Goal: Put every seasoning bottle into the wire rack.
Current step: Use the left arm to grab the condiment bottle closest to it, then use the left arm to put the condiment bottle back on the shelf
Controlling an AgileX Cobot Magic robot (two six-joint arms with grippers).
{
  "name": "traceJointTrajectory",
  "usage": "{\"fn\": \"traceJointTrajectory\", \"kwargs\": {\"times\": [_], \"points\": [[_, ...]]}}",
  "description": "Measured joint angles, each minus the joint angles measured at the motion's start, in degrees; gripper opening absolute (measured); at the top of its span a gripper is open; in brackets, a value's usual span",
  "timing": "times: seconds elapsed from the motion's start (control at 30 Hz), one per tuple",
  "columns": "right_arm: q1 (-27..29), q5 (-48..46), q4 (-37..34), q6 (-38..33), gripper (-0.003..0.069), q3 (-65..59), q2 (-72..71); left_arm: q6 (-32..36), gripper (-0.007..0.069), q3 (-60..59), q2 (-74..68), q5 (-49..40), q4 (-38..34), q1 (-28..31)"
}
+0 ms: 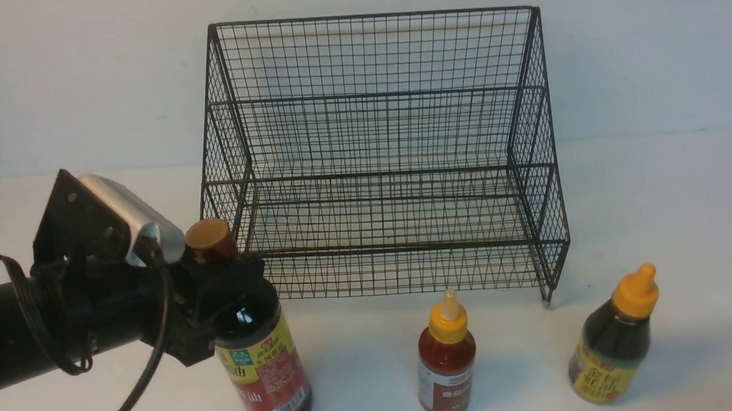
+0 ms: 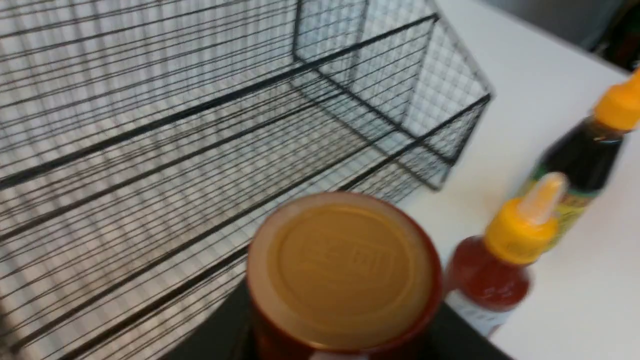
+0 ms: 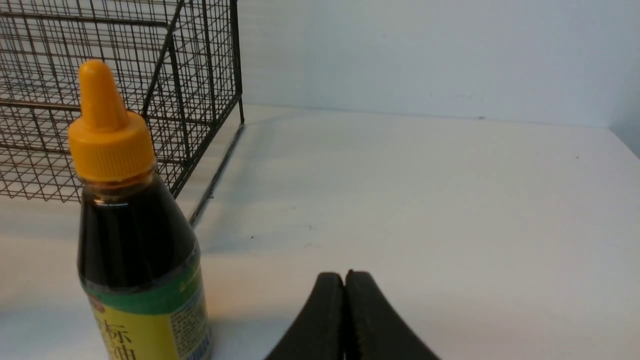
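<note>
The black wire rack [image 1: 375, 136] stands at the back of the white worktop [image 1: 686, 214], against the pale wall [image 1: 646, 47], and both its tiers hold nothing. All three bottles stand upright on the worktop in front of it, in a loose row. The tall bottle [image 1: 265, 367] is on the left, just off the rack's front left corner. The red bottle [image 1: 446, 364] with its yellow nozzle is in the middle. The squat bottle [image 1: 611, 349] is on the right, near the rack's front right foot. The left arm reaches in low from the left, a black cable [image 1: 143, 380] hanging under it. The left fingers [image 1: 247, 271] sit on either side of the tall bottle's neck, just below its brown-gold cap [image 1: 208, 239]. In the left wrist view that cap [image 2: 345, 265] fills the foreground, with dark finger surfaces [image 2: 220, 330] showing on both sides of it. The fingers are partly closed around the neck, and they press on it. The bottle's base is on the worktop. The right fingers [image 3: 370, 320] show only in the right wrist view, pressed fully together with nothing between them. They hang low over bare worktop beside the squat bottle [image 3: 135, 240], apart from it. The rack's right end [image 3: 200, 100] is behind that bottle.
</note>
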State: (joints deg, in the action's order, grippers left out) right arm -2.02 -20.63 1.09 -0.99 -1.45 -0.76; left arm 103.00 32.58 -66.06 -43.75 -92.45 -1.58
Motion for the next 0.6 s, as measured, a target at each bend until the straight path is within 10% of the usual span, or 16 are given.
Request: {"fn": "traceJointTrajectory", "kwargs": {"times": [0.37,0.6], "points": [[0.00,0.00,0.00,0.00,-0.0015,0.00,0.00,-23.96,0.0265,27.07,3.80,-3.80,16.51,0.00],[0.00,0.00,0.00,0.00,-0.0015,0.00,0.00,-27.26,0.0265,37.64,-3.69,-3.87,19.27,0.00]]}}
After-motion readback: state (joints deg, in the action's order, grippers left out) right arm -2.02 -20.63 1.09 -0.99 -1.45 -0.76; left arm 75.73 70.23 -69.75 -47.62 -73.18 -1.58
